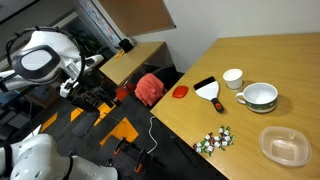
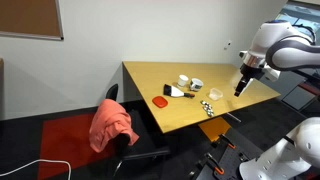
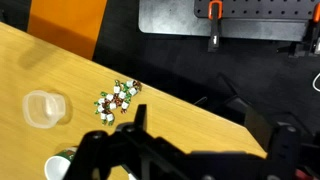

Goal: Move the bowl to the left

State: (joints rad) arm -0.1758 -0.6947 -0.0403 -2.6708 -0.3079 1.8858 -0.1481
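Observation:
The transparent bowl (image 1: 285, 147) sits upright and empty on the wooden table (image 1: 280, 60) near its front corner. It also shows in an exterior view (image 2: 216, 96) and at the left of the wrist view (image 3: 45, 108). My gripper (image 2: 241, 88) hangs above the table's end, off to the side of the bowl and not touching it. In the wrist view my gripper (image 3: 210, 125) is open and empty, its two dark fingers spread over bare wood near the table edge.
A white bowl with a green band (image 1: 260, 96), a small white cup (image 1: 232, 78), a black and white scraper (image 1: 207, 89), a red item (image 1: 180, 91) and a pile of small pieces (image 1: 214, 141) lie on the table. A chair draped in red cloth (image 2: 112, 122) stands beside it.

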